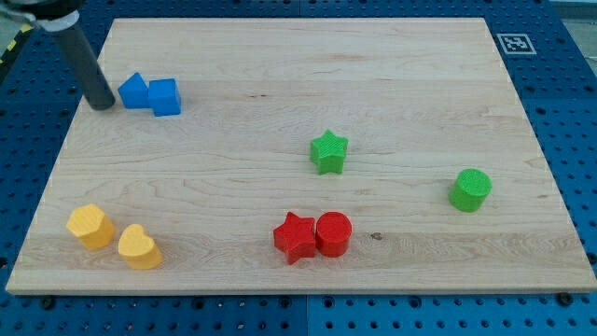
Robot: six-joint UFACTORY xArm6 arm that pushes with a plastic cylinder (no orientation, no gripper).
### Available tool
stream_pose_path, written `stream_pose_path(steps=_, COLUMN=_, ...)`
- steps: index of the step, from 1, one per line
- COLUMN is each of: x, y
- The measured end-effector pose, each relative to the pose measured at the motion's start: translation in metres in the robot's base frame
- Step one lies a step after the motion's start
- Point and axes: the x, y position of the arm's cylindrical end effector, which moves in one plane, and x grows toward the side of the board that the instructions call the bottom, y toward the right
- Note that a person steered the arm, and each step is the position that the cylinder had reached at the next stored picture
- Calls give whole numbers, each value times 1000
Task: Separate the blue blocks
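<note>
Camera view: my tip (100, 104) sits just left of the two touching blue blocks (150, 94); no claw here, just a rod.

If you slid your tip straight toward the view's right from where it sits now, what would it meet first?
My tip would most likely meet the left blue block first; the other blue block touches it just beyond.

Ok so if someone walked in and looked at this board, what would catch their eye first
Probably the dark rod at the view's top left, with my tip just left of the two blue blocks, which sit touching side by side. Next, the matching pairs along the view's bottom: two yellow blocks at the left, and a red star pressed against a red cylinder in the middle.
</note>
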Motion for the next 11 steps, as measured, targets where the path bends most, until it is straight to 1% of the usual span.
stream_pose_path(steps=2, x=-1, y=11)
stream_pose_path(steps=4, x=-7, y=71)
stream_pose_path(steps=5, x=-7, y=84)
stream_pose_path(steps=7, x=-6, y=86)
stream_pose_path(steps=9, x=15, y=86)
stream_pose_path(steps=10, x=15, y=92)
stream_pose_path(steps=11, x=13, y=123)
